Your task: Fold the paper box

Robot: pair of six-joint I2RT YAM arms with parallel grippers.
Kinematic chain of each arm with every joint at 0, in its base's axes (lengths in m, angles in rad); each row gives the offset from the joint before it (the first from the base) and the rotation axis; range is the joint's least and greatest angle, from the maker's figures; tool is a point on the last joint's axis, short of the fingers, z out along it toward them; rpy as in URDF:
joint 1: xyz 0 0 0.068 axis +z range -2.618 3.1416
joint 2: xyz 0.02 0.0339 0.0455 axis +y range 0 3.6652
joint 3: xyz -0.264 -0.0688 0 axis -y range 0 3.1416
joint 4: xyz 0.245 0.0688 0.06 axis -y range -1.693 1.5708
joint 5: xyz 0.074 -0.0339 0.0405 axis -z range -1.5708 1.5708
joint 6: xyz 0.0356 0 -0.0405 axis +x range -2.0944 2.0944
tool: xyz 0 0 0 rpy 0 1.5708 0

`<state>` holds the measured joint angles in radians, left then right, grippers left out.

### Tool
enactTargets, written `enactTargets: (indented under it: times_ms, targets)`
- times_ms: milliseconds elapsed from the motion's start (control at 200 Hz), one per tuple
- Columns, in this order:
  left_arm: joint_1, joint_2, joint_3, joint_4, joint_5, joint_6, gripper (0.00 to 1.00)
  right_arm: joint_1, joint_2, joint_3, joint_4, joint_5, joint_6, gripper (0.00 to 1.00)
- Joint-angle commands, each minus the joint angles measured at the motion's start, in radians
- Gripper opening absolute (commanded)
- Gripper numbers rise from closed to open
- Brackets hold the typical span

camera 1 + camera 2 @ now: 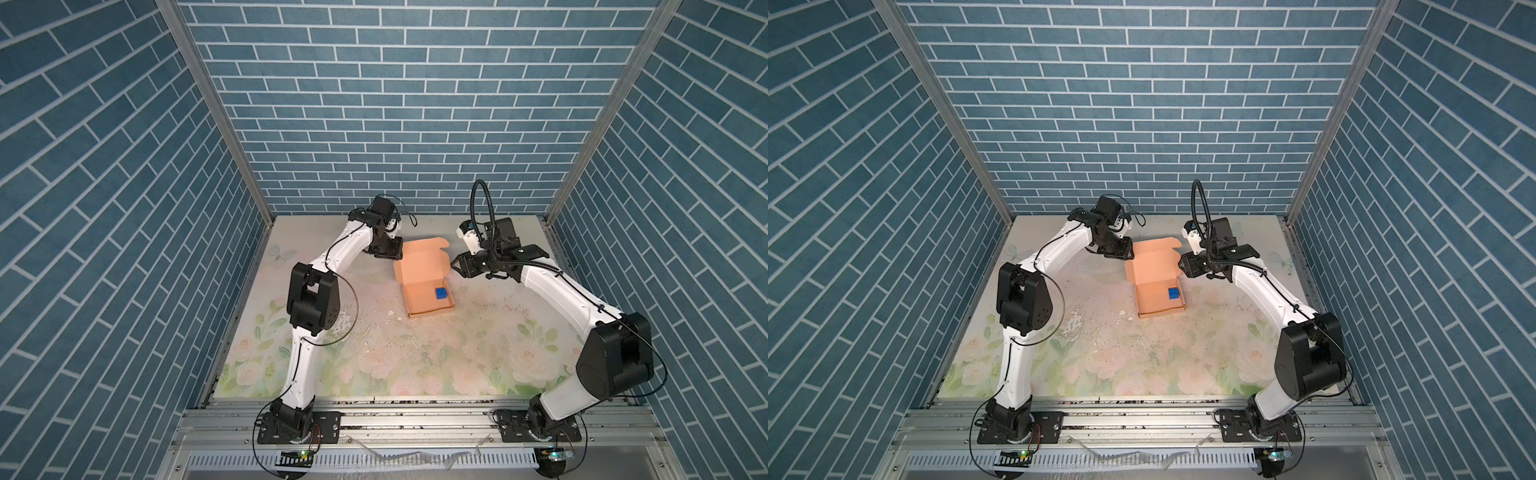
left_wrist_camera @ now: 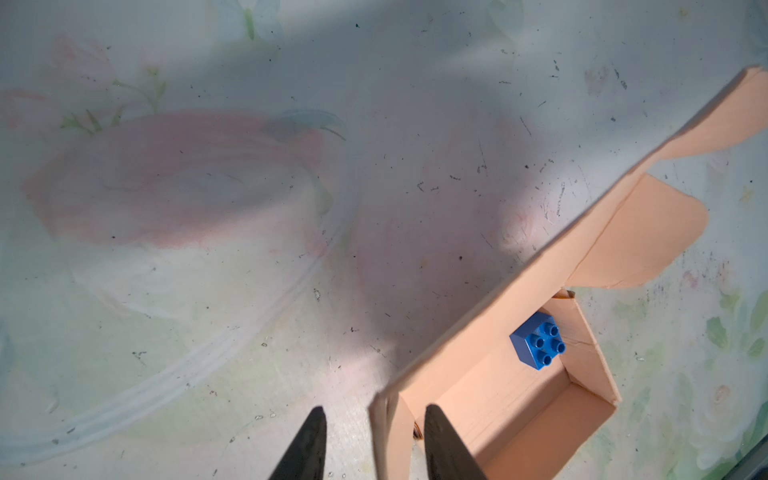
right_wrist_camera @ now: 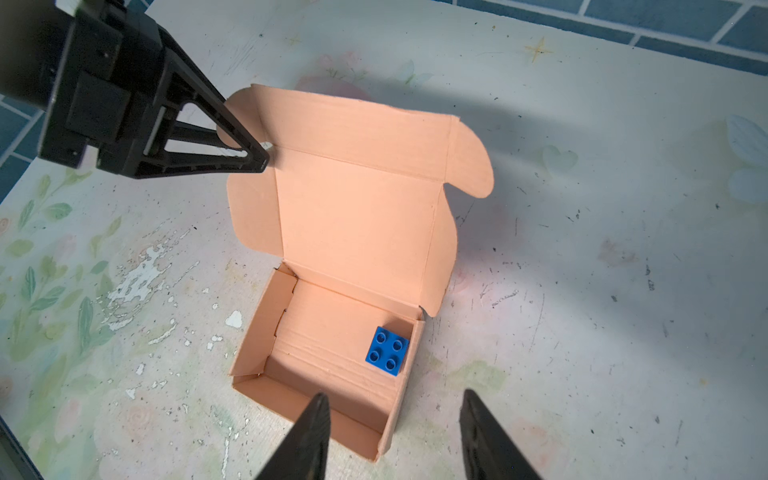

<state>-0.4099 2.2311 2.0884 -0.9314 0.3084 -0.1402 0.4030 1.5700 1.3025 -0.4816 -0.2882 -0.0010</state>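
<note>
Blue brick walls (image 1: 374, 104), flowered bench (image 1: 415, 353). My left pincer (image 2: 374, 409) stands part open astride the box (image 1: 424, 274) lid's side flap, not clamping. My right pincer (image 3: 395, 392) gapes empty near the other side. The box sits mid-bench, tray formed, lid up, so closing remains. Only the wrist views show the brick (image 3: 387, 351) studs.

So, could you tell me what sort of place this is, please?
Likely a robot test booth: left arm and right arm bolted to an aluminium rail, blue brick-print wall panels enclosing a floral tabletop.
</note>
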Motion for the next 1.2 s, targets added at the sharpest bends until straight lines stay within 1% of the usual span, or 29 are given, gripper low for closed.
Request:
enactTargets:
  times_ms: [0,150,260,440,600,715,790,895,1060,1195]
  targets:
    - [0.006,0.005,0.015,-0.037,0.006,0.013,0.38,0.002,-0.030,-0.005,0.010,0.000,-0.031,0.52]
    - [0.006,0.016,0.022,-0.038,0.013,0.013,0.35,0.002,-0.014,0.003,0.007,0.009,-0.031,0.52]
    - [0.006,0.024,0.029,-0.038,0.015,0.010,0.30,0.001,0.004,0.009,0.005,0.014,-0.031,0.52]
    - [0.003,0.034,0.041,-0.035,0.027,0.005,0.17,0.001,0.044,0.037,0.001,0.017,-0.030,0.52]
    - [0.001,0.036,0.049,-0.037,0.028,0.007,0.13,-0.001,0.096,0.082,-0.026,0.028,-0.034,0.54]
    - [-0.002,0.031,0.047,-0.036,0.021,0.008,0.08,-0.006,0.140,0.120,-0.048,0.030,-0.033,0.56]
    - [-0.004,0.021,0.038,-0.026,0.020,0.008,0.05,-0.018,0.170,0.153,-0.059,0.045,-0.003,0.58]
    - [-0.013,0.001,0.012,-0.001,0.021,0.007,0.00,-0.039,0.208,0.197,-0.072,0.011,0.027,0.61]
    - [-0.024,-0.026,-0.023,0.033,0.017,0.008,0.00,-0.058,0.253,0.259,-0.103,-0.032,0.022,0.67]
    - [-0.032,-0.045,-0.050,0.058,0.006,0.010,0.00,-0.064,0.302,0.319,-0.168,-0.026,-0.004,0.69]
